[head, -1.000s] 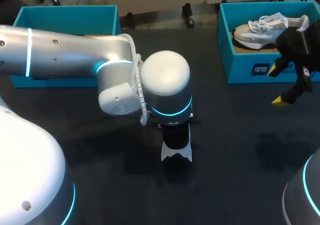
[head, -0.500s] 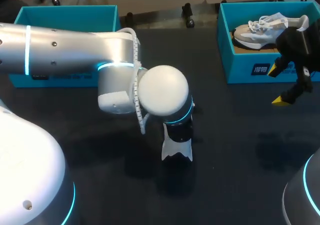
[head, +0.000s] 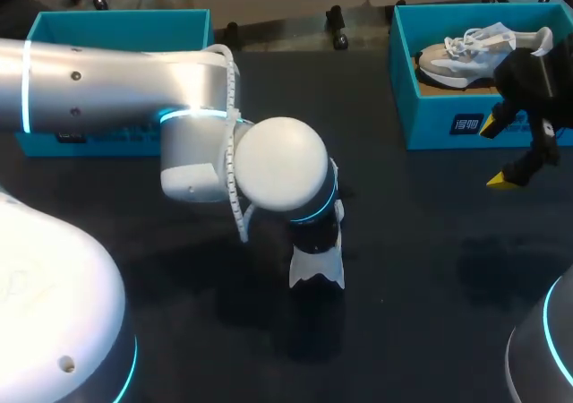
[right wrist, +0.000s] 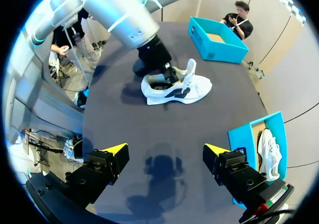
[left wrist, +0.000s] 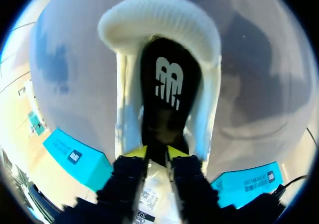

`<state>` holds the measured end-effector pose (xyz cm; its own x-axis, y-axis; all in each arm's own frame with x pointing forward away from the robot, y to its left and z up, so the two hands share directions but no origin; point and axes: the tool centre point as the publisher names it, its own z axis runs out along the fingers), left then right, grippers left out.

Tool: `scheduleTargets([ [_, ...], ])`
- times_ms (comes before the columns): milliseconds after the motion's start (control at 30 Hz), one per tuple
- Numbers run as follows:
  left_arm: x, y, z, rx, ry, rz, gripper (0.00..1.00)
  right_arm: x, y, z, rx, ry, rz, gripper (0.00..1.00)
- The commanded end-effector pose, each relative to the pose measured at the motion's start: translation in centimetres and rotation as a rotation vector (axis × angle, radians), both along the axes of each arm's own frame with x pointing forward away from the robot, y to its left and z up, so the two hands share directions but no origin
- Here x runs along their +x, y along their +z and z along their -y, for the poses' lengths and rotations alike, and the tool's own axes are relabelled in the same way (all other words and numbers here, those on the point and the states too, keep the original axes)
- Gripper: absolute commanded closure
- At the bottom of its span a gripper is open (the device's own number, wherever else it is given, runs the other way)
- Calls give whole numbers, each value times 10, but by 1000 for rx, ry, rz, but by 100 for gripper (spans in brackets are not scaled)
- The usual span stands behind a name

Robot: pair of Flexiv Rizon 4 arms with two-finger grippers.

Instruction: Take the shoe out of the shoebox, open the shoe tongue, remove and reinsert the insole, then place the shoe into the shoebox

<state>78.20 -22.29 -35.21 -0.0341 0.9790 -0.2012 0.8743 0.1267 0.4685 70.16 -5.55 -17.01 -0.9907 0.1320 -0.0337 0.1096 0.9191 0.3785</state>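
Tongue released, white sneaker lying open at mid-table

A teal shoebox (head: 116,31) sits at upper left of the head view; at centre my left gripper (left wrist: 157,154) has its fingers nearly together, no longer clamped on the shoe tongue (left wrist: 154,194) of the white sneaker (head: 316,271); the black insole (left wrist: 167,84) lies bared ahead of them; I judge a steady backward pull, without lifting the sole, best frees it; at right, before the second shoebox (head: 448,121), my right gripper (head: 497,154) hangs with fingers wide apart.
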Motion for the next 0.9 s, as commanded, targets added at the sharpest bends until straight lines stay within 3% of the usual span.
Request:
scheduleTargets([
  [33,3,4,-3,20,-21,-2,0,1,-1,-1,-3,-1,-2,0],
  [333,3,19,-11,123,-151,-45,0,1,-1,-1,-3,-1,-2,0],
  [533,5,17,-14,177,-192,-58,0,1,-1,-1,-3,-1,-2,0],
  [900,7,20,-12,170,-198,-70,0,1,-1,-1,-3,-1,-2,0],
])
